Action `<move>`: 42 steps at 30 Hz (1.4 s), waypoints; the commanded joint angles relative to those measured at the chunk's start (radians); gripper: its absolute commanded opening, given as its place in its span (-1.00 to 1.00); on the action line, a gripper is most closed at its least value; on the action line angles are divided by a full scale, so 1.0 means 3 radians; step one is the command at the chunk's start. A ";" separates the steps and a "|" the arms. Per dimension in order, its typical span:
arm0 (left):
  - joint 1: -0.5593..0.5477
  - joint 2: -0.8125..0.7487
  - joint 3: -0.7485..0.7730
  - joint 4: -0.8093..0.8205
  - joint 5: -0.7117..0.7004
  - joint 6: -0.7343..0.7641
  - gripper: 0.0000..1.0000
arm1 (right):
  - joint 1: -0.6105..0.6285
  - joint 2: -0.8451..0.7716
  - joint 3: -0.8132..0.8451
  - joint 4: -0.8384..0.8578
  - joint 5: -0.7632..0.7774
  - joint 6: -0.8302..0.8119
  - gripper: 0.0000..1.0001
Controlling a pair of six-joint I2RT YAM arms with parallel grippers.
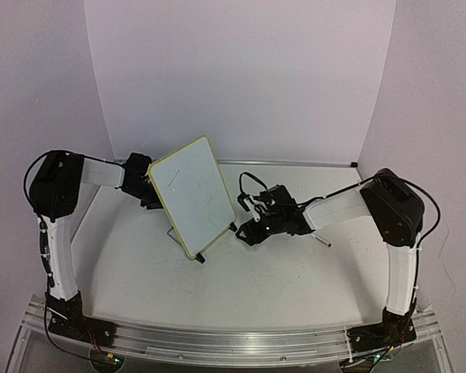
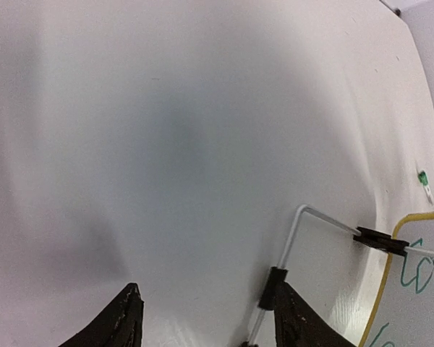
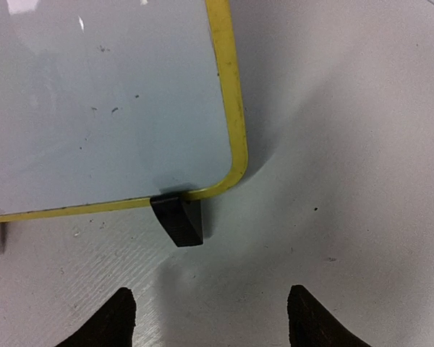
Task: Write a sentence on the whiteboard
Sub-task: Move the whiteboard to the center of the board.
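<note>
Whiteboard point(image 1: 193, 194) on wire stand point(image 2: 288, 242), table centre; green writing point(image 2: 419, 277) cropped, illegible. L fingers point(image 2: 123, 325), R fingers point(image 3: 112, 322): apart, empty.

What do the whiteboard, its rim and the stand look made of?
Whiteboard: glossy coated panel, glare spots show. Rim: yellow, probably plastic, smooth molded corner. Stand: thin white bent wire, likely painted metal; black foot looks matte rubber or plastic.
</note>
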 commanded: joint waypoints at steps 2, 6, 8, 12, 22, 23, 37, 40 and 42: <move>0.0126 -0.0556 -0.0302 0.0322 -0.0457 -0.0415 0.25 | 0.0042 0.0205 0.0233 0.0088 0.0130 -0.0207 0.32; 0.0148 -0.0741 -0.0463 0.0363 -0.0606 -0.0554 0.26 | 0.0045 0.0337 0.0349 0.0091 0.0108 -0.0215 0.24; 0.0152 -0.0838 -0.0559 0.0422 -0.0679 -0.0639 0.27 | 0.0048 0.0403 0.0412 0.0091 0.0092 -0.0212 0.19; 0.0159 -0.1022 -0.0759 0.0551 -0.0838 -0.0825 0.28 | 0.0048 0.0533 0.0530 0.0088 0.0053 -0.0195 0.11; 0.0178 -0.1183 -0.0899 0.0510 -0.0973 -0.0895 0.29 | 0.0134 0.0632 0.0603 0.0087 0.0173 -0.0257 -0.13; 0.0177 -0.1191 -0.0898 0.0491 -0.0978 -0.0890 0.29 | 0.0150 0.0636 0.0602 0.0087 0.0195 -0.0259 -0.15; 0.0194 -0.1340 -0.0978 0.0410 -0.1133 -0.0882 0.32 | 0.0269 0.0610 0.0529 0.0111 0.0858 0.0089 -0.78; 0.0194 -0.1388 -0.1005 0.0394 -0.1170 -0.0874 0.32 | 0.0284 0.0553 0.0459 0.0110 0.1145 0.0268 -0.89; 0.0198 -0.1424 -0.1031 0.0382 -0.1204 -0.0867 0.32 | 0.0288 0.0502 0.0394 0.0109 0.1317 0.0411 -0.96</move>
